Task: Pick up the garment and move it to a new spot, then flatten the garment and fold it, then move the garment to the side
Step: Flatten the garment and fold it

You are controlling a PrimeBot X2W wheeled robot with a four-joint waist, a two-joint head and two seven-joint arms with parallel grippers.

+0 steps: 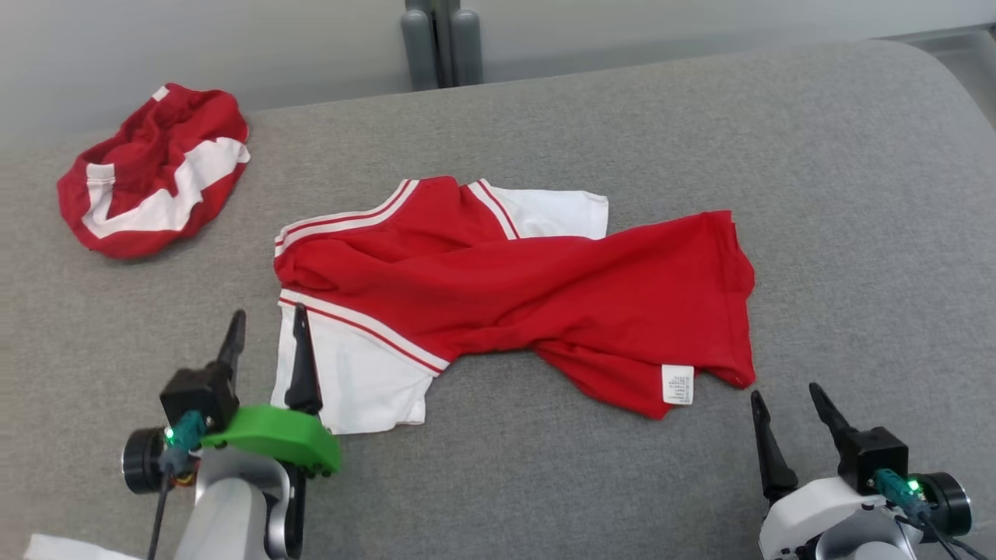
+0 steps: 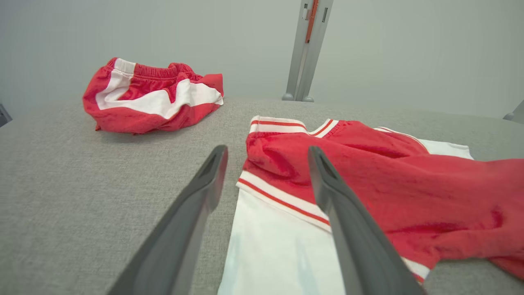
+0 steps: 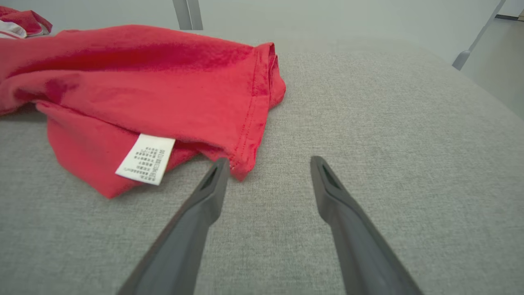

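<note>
I see the red-and-white T-shirt (image 1: 513,303) lying crumpled and twisted across the middle of the grey cloth-covered surface (image 1: 856,233), collar end toward my left and hem toward my right. Its red body is bunched in diagonal folds. One white sleeve (image 1: 354,381) lies flat at the near left, and the other pokes out on the far side. A white care label (image 1: 677,383) shows near the hem on the near right.

My left gripper (image 1: 268,315) has its fingers spread wide and pinches nothing. In the left wrist view, the edge of the near sleeve (image 2: 270,246) lies between the two fingers, and I cannot tell whether either one touches the cloth.

My right gripper (image 1: 786,393) is also spread and empty, over bare surface just beside the hem corner (image 3: 245,168), near the label.

A bunched pair of red-and-white shorts (image 1: 152,175) lies at the far left, well apart from the shirt. A grey post (image 1: 440,43) stands behind the surface.
</note>
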